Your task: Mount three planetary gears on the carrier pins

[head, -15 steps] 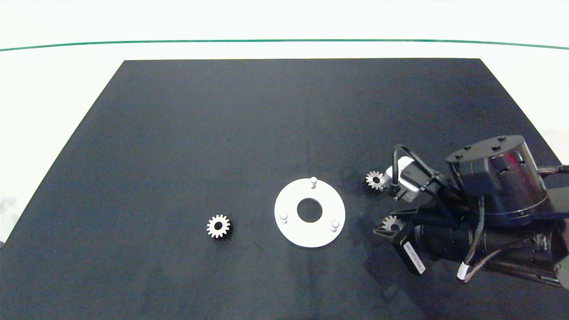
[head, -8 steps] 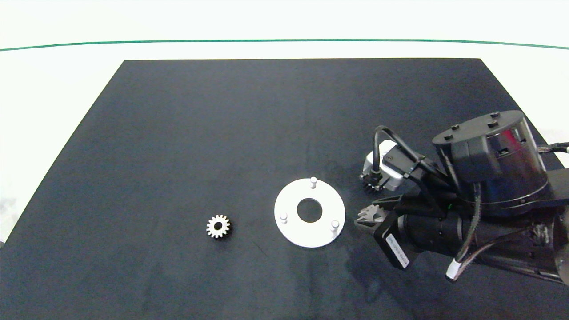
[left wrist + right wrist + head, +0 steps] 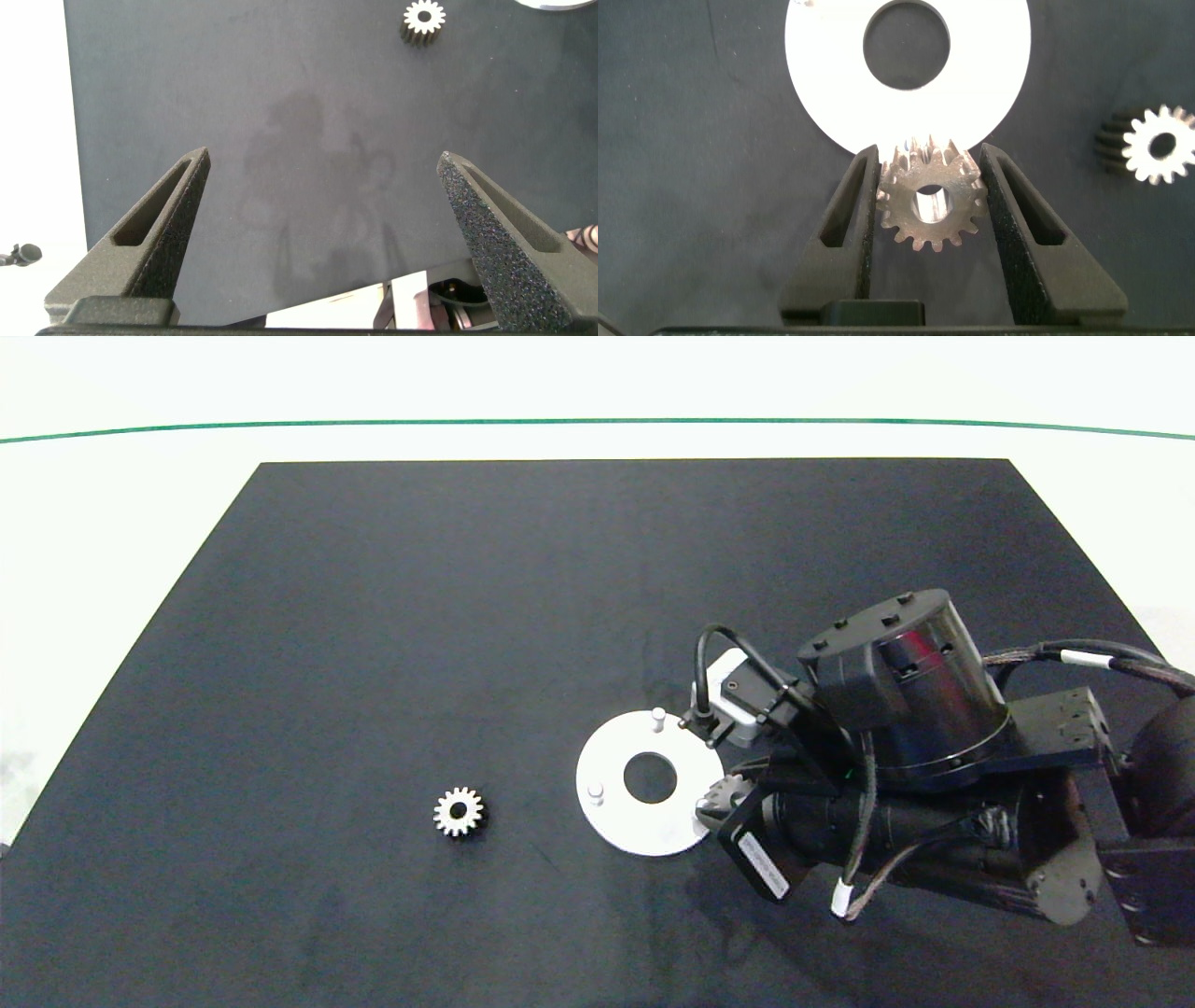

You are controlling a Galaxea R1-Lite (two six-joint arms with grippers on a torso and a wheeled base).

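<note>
My right gripper (image 3: 721,797) is shut on a silvery planetary gear (image 3: 929,201), held flat over the near-right rim of the white carrier disc (image 3: 616,761). Two carrier pins show in the head view, one at the far side (image 3: 658,716) and one at the near left (image 3: 595,792); the near-right one is covered by the held gear. A second gear (image 3: 458,812) lies on the mat left of the disc. Another gear (image 3: 1158,145) lies on the mat beside the right gripper, hidden under the arm in the head view. My left gripper (image 3: 322,159) hangs open over bare mat, outside the head view.
A black mat (image 3: 420,616) covers the work area, with white table (image 3: 112,523) around it and a green line (image 3: 597,422) at the far side. The right arm's bulky wrist (image 3: 896,709) looms over the mat right of the disc.
The right arm has carried its gear leftward from the mat right of the disc to the disc's near-right rim. It now covers the gear lying on the right. The left gear has not moved.
</note>
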